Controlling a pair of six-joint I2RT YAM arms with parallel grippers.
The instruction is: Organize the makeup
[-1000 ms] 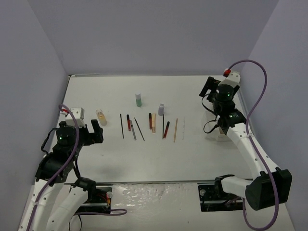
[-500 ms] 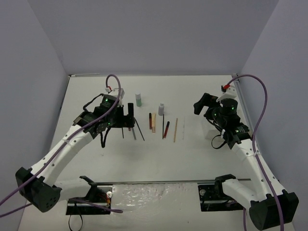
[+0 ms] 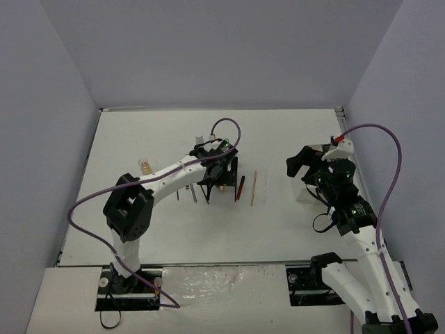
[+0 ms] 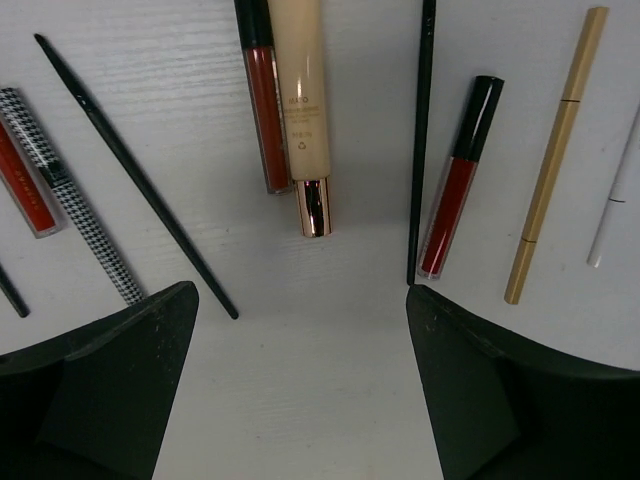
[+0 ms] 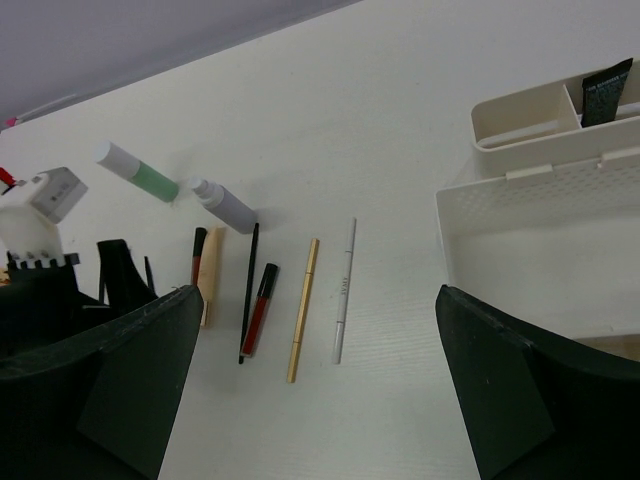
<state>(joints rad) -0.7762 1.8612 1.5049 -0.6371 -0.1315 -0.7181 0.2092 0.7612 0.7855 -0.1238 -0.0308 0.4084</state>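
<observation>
The makeup lies in a row at mid-table. In the left wrist view a beige tube [image 4: 300, 90] lies beside a dark red gloss [image 4: 262, 100], with a thin black stick [image 4: 420, 140], a black-capped red gloss [image 4: 460, 180], a gold stick [image 4: 555, 160] and a white stick [image 4: 615, 190] to the right. A black brush [image 4: 130, 170] and a houndstooth stick [image 4: 70, 200] lie to the left. My left gripper [image 4: 300, 300] hovers open just short of the beige tube, over bare table. My right gripper [image 5: 318, 295] is open near the tray, holding nothing. The green-based bottle [image 5: 140, 172] and grey bottle [image 5: 222, 203] stand behind the row. The beige bottle [image 3: 145, 167] stands far left.
The white compartmented tray [image 5: 520, 230] sits at the right, with a black item [image 5: 605, 90] in its back compartment. In the top view my right arm hides most of the tray [image 3: 309, 191]. Purple walls enclose the table on three sides.
</observation>
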